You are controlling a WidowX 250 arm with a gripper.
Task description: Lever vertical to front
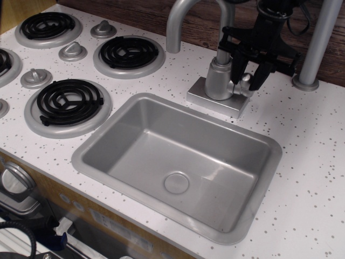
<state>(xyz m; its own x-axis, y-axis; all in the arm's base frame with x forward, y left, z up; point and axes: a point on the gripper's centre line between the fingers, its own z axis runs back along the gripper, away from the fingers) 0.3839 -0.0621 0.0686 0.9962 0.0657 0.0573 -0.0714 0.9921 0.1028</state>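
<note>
The faucet body stands on its square base behind the sink. The lever sits on the body's right side; only its round stub and a sliver of the silver paddle show, and the rest is hidden behind my fingers. My black gripper has come down from above, with one finger on each side of the lever. The jaws stand apart. I cannot tell if the pads touch the paddle. The paddle looks tipped forward.
The tall curved spout rises just left of my gripper. A grey pole stands close on the right. The sink basin lies in front. Burners and stove knobs are at the left.
</note>
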